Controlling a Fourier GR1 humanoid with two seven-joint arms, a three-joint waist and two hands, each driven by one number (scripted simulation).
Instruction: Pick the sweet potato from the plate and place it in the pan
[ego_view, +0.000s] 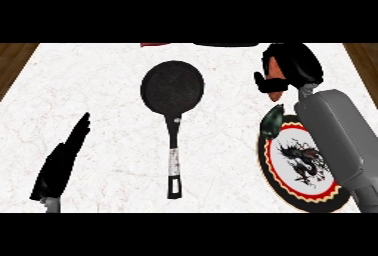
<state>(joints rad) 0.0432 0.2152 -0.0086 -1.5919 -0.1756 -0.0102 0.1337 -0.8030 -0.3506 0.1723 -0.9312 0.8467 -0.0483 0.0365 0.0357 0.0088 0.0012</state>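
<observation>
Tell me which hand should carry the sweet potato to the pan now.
Right. The right hand is already curled around the sweet potato, lifted beyond the plate, right of the pan. The left hand rests open at the lower left, holding nothing.

We count one black pan (172, 89), one patterned plate (299, 162) and one sweet potato (276, 93). We also count two hands, left (63, 162) and right (291, 64).

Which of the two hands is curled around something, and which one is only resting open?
The right hand is curled around the orange sweet potato, beyond the plate. The left hand rests open, holding nothing.
</observation>
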